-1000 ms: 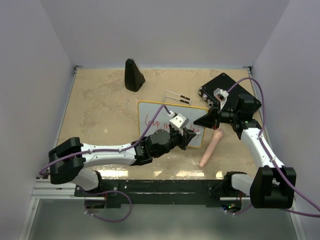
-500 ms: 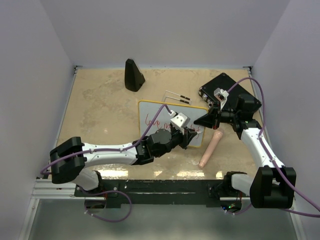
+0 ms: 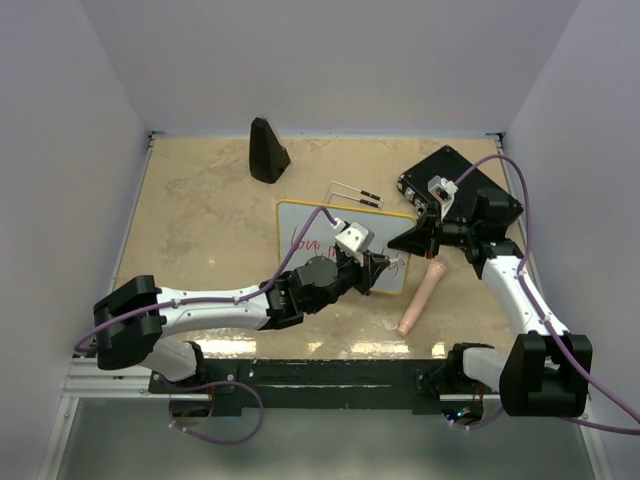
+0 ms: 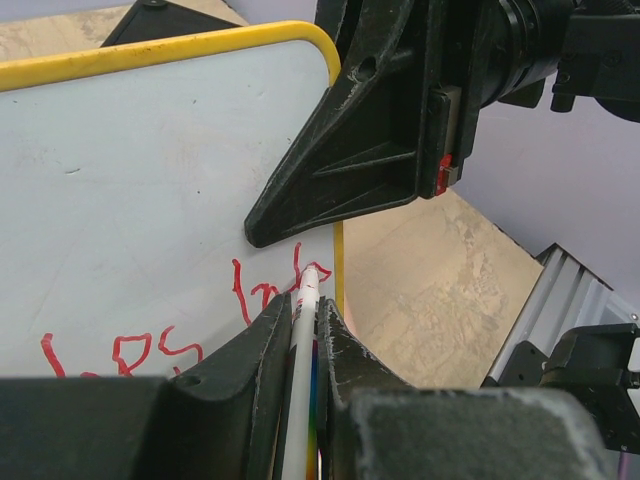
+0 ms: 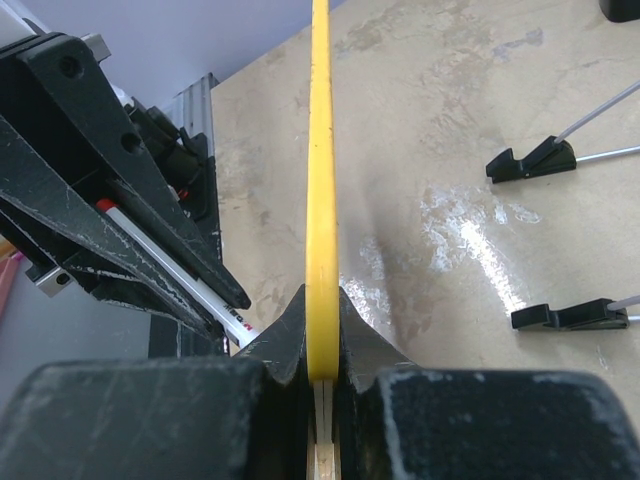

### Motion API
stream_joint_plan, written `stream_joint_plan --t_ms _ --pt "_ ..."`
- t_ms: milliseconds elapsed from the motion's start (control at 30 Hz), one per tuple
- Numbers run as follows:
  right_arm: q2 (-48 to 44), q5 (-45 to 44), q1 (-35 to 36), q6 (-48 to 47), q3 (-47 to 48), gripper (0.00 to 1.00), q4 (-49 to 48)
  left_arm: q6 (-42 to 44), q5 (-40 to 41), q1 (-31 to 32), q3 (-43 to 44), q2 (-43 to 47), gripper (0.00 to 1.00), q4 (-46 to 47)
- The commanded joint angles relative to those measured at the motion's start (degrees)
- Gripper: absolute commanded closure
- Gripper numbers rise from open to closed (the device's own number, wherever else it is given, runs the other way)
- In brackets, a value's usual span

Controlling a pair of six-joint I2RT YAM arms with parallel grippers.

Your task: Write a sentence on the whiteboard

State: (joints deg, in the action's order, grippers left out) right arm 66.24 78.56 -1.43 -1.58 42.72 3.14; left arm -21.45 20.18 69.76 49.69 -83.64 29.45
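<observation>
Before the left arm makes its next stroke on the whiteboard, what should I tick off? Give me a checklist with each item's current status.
1. Marker clamped in the left gripper: ok.
2. Right gripper shut on the yellow rim of the whiteboard: ok.
3. Marker tip touching the board: cannot tell; it sits by the rightmost red stroke.
4. Writing room rightward on this line: not ok; the tip is close to the rim and the right gripper's finger.
5. Sentence complete: cannot tell; the left gripper hides part.
</observation>
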Motion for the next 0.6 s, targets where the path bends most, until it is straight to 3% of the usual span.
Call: stream_joint_plan --t_ms 0,567 --pt "-2.2 4.1 -0.1 1.1 0.5 1.0 -2.2 0.3 0.7 -1.1 -1.1 1.4 1.0 0.1" --pt "-2.3 4.1 0.0 1.1 0.5 1.0 -2.2 -1.5 -4.0 -1.2 0.4 -1.6 1.0 -1.8"
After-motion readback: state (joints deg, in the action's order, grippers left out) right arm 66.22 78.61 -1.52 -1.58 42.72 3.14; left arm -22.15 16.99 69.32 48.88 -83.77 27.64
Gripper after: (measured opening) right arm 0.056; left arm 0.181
